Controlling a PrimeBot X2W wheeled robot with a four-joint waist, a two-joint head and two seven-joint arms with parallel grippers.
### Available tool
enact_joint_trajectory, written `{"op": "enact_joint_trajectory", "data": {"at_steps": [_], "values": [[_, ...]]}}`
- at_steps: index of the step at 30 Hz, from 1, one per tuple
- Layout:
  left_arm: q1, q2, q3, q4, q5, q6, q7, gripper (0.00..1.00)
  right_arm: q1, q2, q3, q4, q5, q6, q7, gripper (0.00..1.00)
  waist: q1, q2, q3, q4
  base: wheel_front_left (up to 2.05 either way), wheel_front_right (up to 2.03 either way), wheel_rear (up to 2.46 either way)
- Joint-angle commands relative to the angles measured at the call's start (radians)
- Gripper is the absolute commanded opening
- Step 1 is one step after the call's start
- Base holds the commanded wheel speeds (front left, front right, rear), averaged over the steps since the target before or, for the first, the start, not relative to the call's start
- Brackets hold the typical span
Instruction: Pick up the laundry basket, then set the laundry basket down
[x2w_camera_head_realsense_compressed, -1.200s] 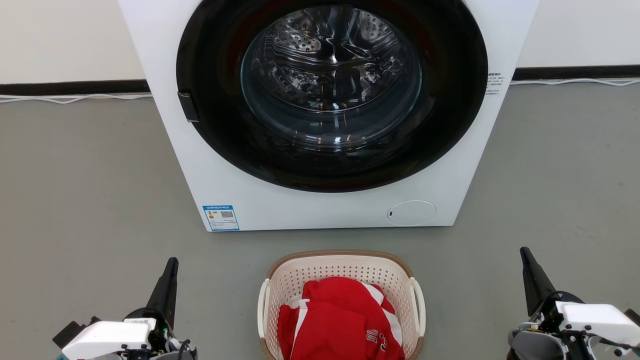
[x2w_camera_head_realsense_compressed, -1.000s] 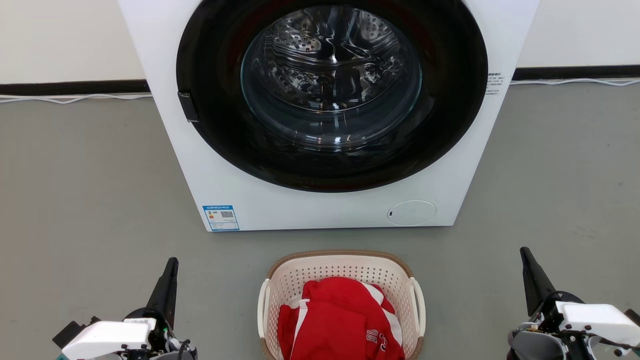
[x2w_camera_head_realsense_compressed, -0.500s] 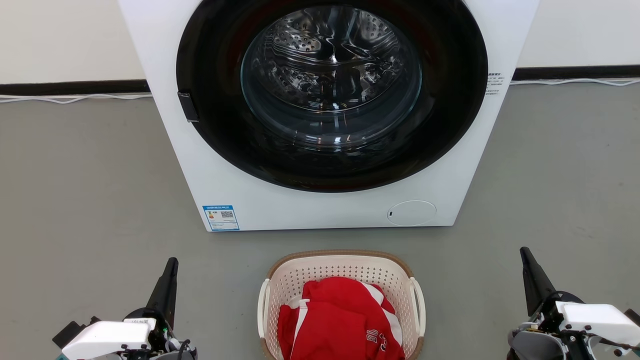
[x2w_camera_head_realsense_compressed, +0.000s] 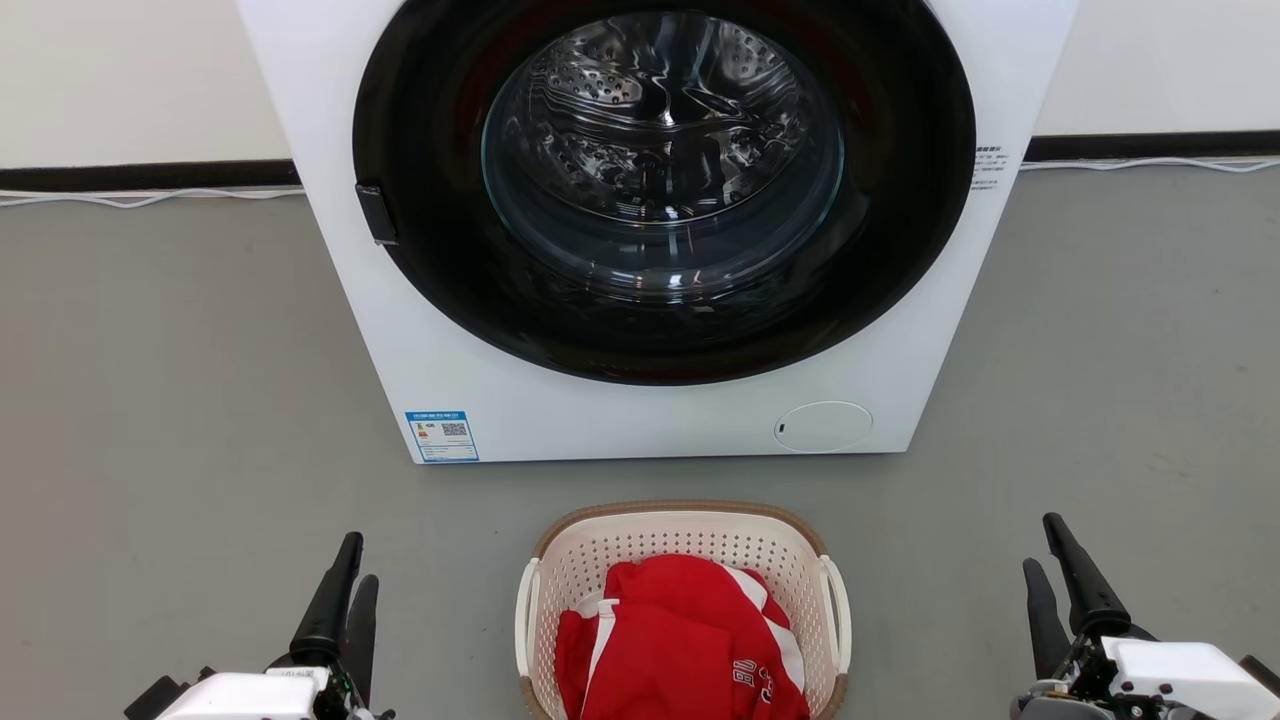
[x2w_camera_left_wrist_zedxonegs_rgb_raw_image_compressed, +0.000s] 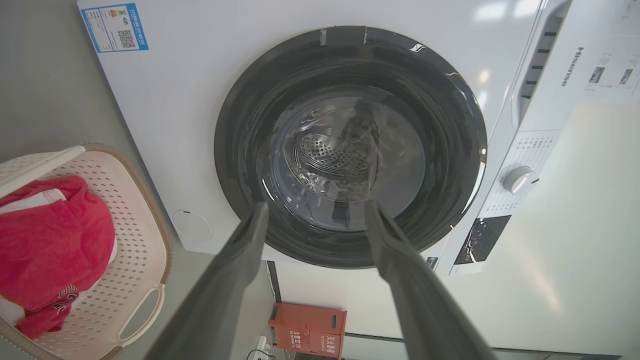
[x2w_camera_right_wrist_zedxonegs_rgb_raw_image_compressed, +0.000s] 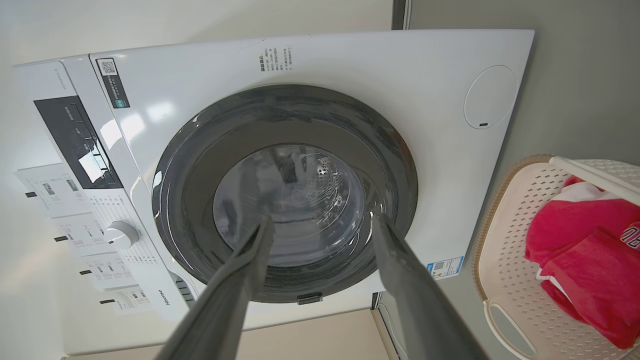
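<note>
The laundry basket (x2w_camera_head_realsense_compressed: 680, 508) stands on the grey floor in front of the washer, cream with perforated walls, a brown rim and white loop handles. A red garment (x2w_camera_head_realsense_compressed: 680, 640) lies inside it. My left gripper (x2w_camera_head_realsense_compressed: 358, 565) hovers to the basket's left, open and holding nothing. To the basket's right my right gripper (x2w_camera_head_realsense_compressed: 1042, 547) is likewise open and apart from it. The left wrist view has the basket (x2w_camera_left_wrist_zedxonegs_rgb_raw_image_compressed: 135, 250) at its left edge, beside the spread left gripper (x2w_camera_left_wrist_zedxonegs_rgb_raw_image_compressed: 316, 206). In the right wrist view the basket (x2w_camera_right_wrist_zedxonegs_rgb_raw_image_compressed: 505, 260) sits right of the spread right gripper (x2w_camera_right_wrist_zedxonegs_rgb_raw_image_compressed: 322, 220).
A white front-loading washer (x2w_camera_head_realsense_compressed: 640, 420) with a closed dark round door stands just behind the basket. A white cable (x2w_camera_head_realsense_compressed: 150, 197) runs along the wall's base. A red crate (x2w_camera_left_wrist_zedxonegs_rgb_raw_image_compressed: 307, 327) shows past the washer. Grey floor lies on both sides.
Both grippers have gone from shut to open; each now shows two separate fingers. Both sit a little lower in the head view. The basket has not moved.
</note>
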Motion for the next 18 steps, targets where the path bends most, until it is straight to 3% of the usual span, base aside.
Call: {"op": "enact_joint_trajectory", "data": {"at_steps": [1, 10, 18], "values": [[-0.033, 0.007, -0.007, -0.027, 0.002, -0.001, -0.01, 1.0, -0.032, -0.007, 0.005, -0.035, -0.004, 0.001, -0.012, 1.0, 0.0021, 0.0, -0.001, 0.0, 0.0, 0.0, 0.0], [-0.031, 0.008, -0.026, -0.028, 0.018, -0.001, -0.037, 1.0, -0.022, -0.014, 0.028, -0.052, -0.038, 0.002, -0.041, 1.0, 0.0, 0.0, 0.001, -0.002, 0.0, 0.0, 0.0], [-0.033, 0.008, -0.038, -0.024, 0.096, -0.002, -0.063, 1.0, -0.018, -0.021, 0.032, -0.07, -0.16, 0.002, -0.067, 1.0, -0.0001, 0.0, 0.001, -0.004, 0.0, 0.0, 0.0]]}}
